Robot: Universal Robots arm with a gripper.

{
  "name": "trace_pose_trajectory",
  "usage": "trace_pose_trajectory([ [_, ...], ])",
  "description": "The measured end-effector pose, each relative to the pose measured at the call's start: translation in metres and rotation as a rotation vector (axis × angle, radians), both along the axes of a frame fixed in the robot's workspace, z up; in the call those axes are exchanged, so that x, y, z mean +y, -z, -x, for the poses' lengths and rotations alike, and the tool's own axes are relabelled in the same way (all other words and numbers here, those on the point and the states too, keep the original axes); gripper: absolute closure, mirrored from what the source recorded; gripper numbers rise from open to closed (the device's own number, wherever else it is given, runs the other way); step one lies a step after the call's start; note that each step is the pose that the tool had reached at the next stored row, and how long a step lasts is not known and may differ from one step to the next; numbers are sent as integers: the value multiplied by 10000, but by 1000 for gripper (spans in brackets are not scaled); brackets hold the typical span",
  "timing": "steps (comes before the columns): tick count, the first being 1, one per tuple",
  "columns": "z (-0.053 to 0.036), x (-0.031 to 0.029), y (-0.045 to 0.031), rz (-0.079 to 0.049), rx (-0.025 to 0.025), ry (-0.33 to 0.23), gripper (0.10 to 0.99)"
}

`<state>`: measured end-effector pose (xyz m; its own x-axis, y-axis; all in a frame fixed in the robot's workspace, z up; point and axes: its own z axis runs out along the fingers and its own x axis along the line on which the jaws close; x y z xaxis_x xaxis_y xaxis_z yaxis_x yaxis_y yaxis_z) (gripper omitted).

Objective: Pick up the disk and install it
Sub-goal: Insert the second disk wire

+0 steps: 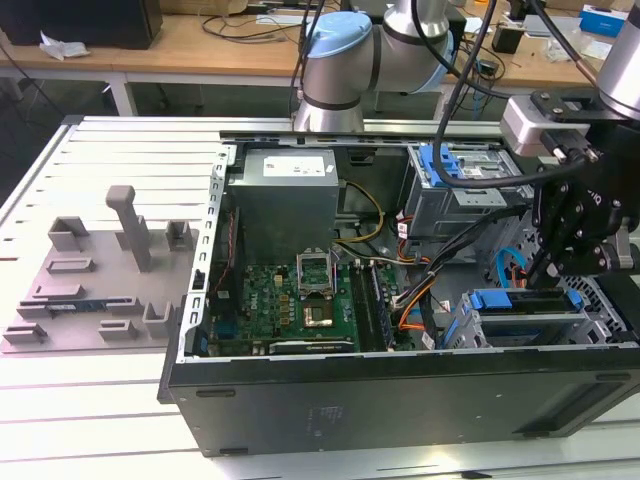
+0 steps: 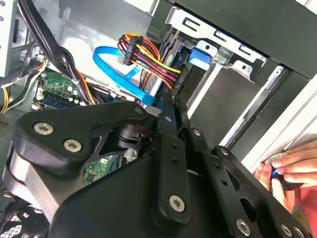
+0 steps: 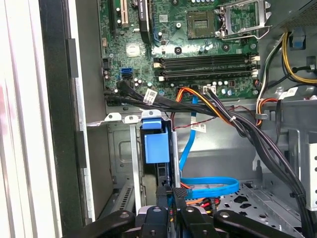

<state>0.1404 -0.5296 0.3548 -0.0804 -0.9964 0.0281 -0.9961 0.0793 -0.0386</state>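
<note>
The disk (image 1: pixel 520 305) sits on edge in the drive bay at the front corner of the open computer case (image 1: pixel 400 400), on the exterior view's right. Its blue rail bracket (image 3: pixel 153 146) shows in the first wrist view, and its blue end tab (image 2: pixel 200 55) in the second wrist view. My gripper (image 1: pixel 548 268) hangs just above the bay. Its black fingers (image 2: pixel 167 106) are drawn together with nothing visible between them, and the tips (image 3: pixel 173 192) stand close to the disk's upper edge. Whether they touch it is hidden.
A blue data cable (image 2: pixel 116 62) and bundled coloured power wires (image 2: pixel 148 57) loop beside the bay. The motherboard (image 1: pixel 290 300) and grey power supply (image 1: pixel 285 195) fill the case. A person's hands hold a small object beyond the case. A grey fixture plate (image 1: pixel 100 285) lies at the exterior view's left.
</note>
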Motion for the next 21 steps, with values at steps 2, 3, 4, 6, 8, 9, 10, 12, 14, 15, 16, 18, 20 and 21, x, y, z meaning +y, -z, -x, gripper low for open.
trace_pose_trajectory([
  [2, 0, 0, 7, -2, 0, 2, 925],
  [3, -1, 0, 9, -1, 0, 2, 925],
  [4, -2, 0, 11, -2, 0, 1, 925],
  [6, -5, -1, 15, -2, 0, 1, 925],
  [8, -6, -1, 19, -2, 0, 0, 925],
  [9, -6, -1, 20, -2, 0, 0, 925],
  [10, -8, -2, 22, -1, 0, 0, 925],
  [12, -10, -2, 26, -2, 0, 0, 925],
  [14, -11, -4, 34, -3, 0, 0, 925],
  [15, -13, -4, 40, -3, 0, 0, 925],
  [16, -14, -4, 45, -3, 0, 0, 925],
  [18, -16, -4, 53, -3, 0, 0, 925],
  [20, -18, -5, 59, -2, 0, 0, 925],
  [21, -19, -5, 64, -2, 0, 0, 925],
])
